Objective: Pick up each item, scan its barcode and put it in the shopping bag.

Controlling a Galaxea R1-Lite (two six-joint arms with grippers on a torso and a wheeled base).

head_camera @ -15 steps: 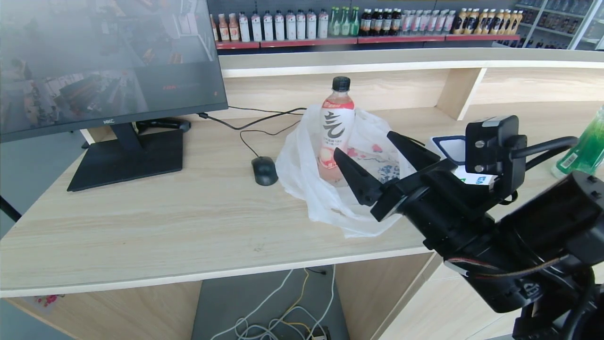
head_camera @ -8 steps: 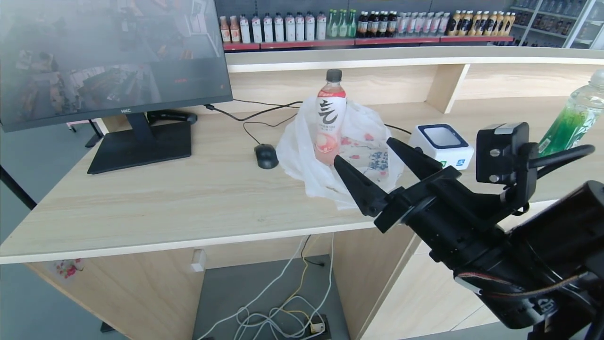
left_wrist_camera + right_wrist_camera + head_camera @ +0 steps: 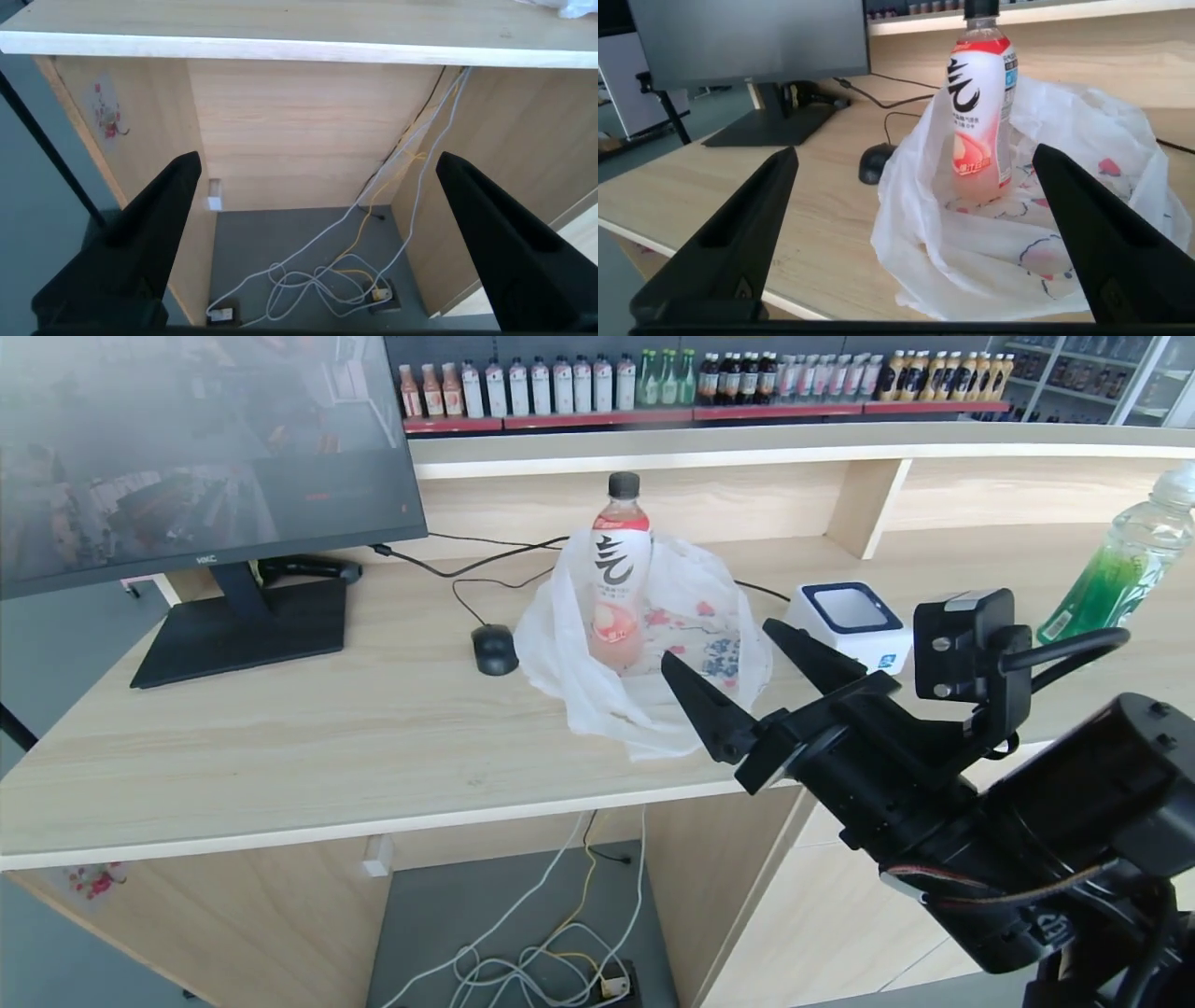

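The pink bottle (image 3: 614, 581) stands upright inside the shopping bag (image 3: 569, 691) on the table (image 3: 280, 728) — probably already scanned. The right tool (image 3: 719, 642) hangs just near of it, wide and empty, free for the green bottle (image 3: 1116, 569) at far right, beyond the scanner (image 3: 845, 616). The left tool (image 3: 318, 159) is wide too, low by the table's edge.

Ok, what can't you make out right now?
- Pink bottle base: head view, veiled by the shopping bag folds.
- Its barcode: not on the side facing either view.
- Green bottle: head view, cap clipped by the right edge.
- Scanner: head view, front partly behind right gripper.
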